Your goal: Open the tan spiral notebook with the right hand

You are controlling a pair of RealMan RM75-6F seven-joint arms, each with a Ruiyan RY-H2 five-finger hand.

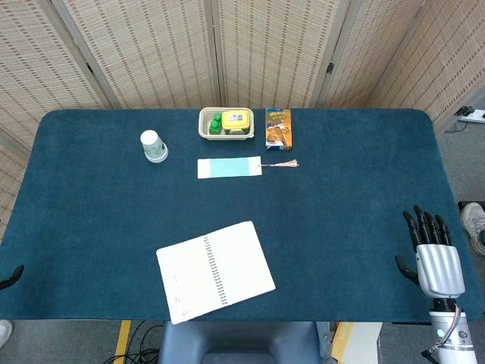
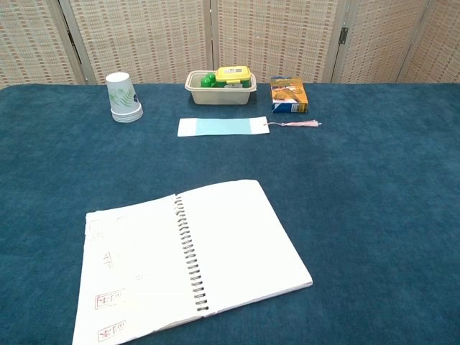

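Ranging left to right on the dark blue cloth worktop [image 1: 341,189]: white paper cup with a leaf print [image 1: 154,145], upturned, far left; white-paged spiral notebook [image 1: 215,271], lying open at the near edge; pale blue bookmark with a pink tassel [image 1: 229,167]; beige tray of green and yellow items [image 1: 226,123]; orange box [image 1: 278,128]. Right robot hand [image 1: 434,260]: fingers apart, holding nothing, at the near right edge, well apart from the notebook.

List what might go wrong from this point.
The spiral notebook lies open with its lower left corner over the table's front edge, so a nudge might slide it off. The right hand, open at the table's right edge, could catch that edge if lowered carelessly.
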